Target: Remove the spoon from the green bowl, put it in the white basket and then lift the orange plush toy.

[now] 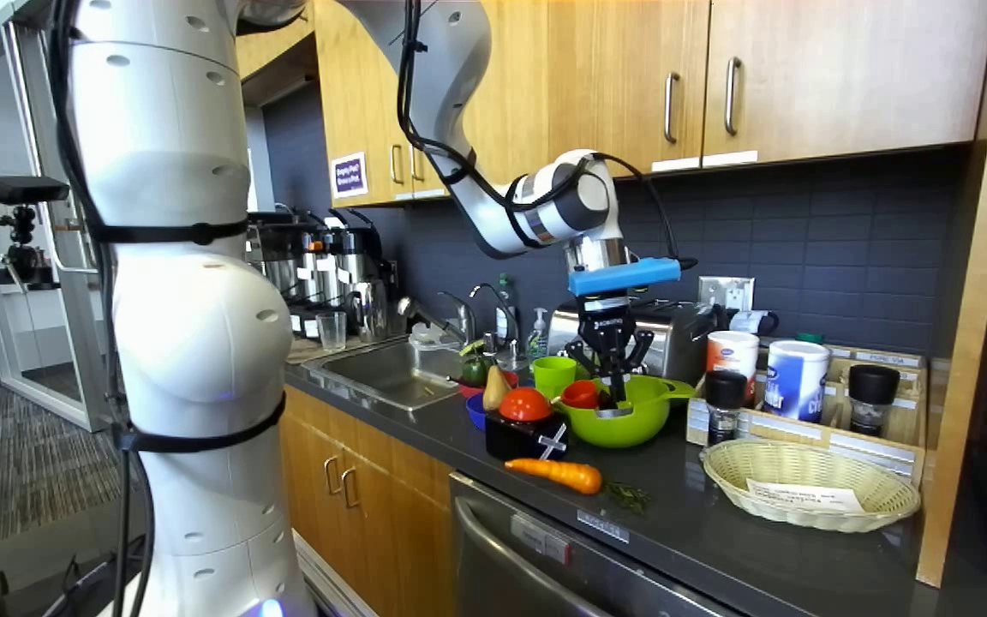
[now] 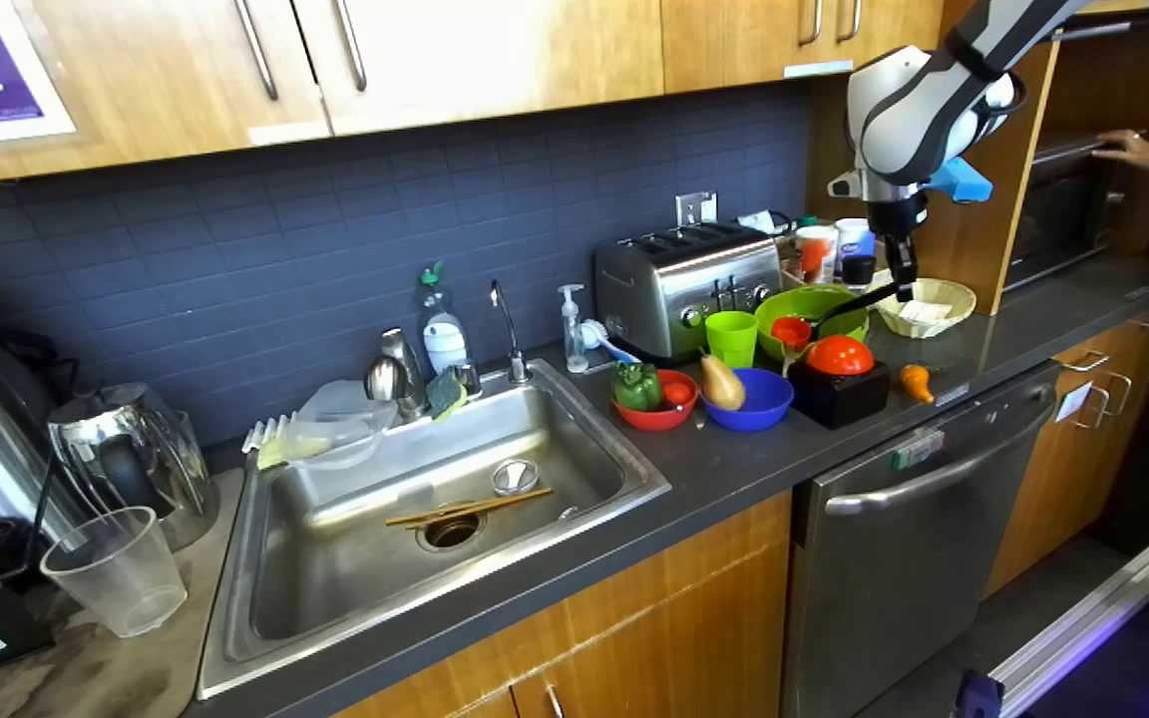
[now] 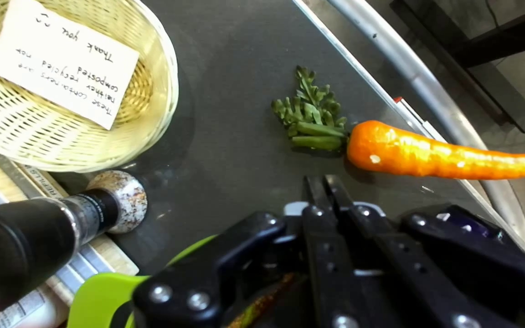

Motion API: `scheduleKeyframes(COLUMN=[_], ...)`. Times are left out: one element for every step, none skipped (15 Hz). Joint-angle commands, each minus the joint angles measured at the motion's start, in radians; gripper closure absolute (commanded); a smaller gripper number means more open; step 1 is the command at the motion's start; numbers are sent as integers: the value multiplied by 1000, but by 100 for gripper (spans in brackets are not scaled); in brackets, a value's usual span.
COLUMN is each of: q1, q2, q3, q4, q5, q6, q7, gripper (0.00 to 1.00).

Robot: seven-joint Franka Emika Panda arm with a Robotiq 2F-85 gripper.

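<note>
The spoon shows in an exterior view as a dark handle slanting up out of the green bowl; its head is hidden in the bowl. My gripper is shut on the upper end of this handle, above the bowl's rim. In the wrist view the fingers are nearly together, with a pale edge showing on both sides of them. The white basket stands apart from the bowl and holds a paper note; it also shows in the wrist view. An orange carrot-shaped toy lies near the counter's front edge.
A pepper mill and an organizer box with canisters stand between bowl and basket. A black box with a red half-round object, a red cup and a green cup crowd the bowl. A toaster stands behind.
</note>
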State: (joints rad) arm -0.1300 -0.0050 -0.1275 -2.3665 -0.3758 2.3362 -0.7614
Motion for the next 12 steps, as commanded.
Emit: scheduleKeyframes(q1=[21,24,26,26,24,16,8,-3,-16,-26,-38,-47], q2=[-14,-13,-12,-11,-9,0,3,4,0,-1,1,3], q3=[19,21,22,22,20,13,5,-6,-19,-29,-41,-50], q4=[17,22,27,34,44,65,79,95,105,115,127,137], q5=[-17,-18,-17,-21,-22,-14,-7,-6,-7,-7,0,2], q6=[-34,-33,-30,-29,-31,-38,-42,-48,-53,-52,-56,-55], q7=[37,40,35,29,20,2,-12,-22,-37,-49,-65,-77], gripper=[99,99,99,99,99,99,99,99,99,99,99,99])
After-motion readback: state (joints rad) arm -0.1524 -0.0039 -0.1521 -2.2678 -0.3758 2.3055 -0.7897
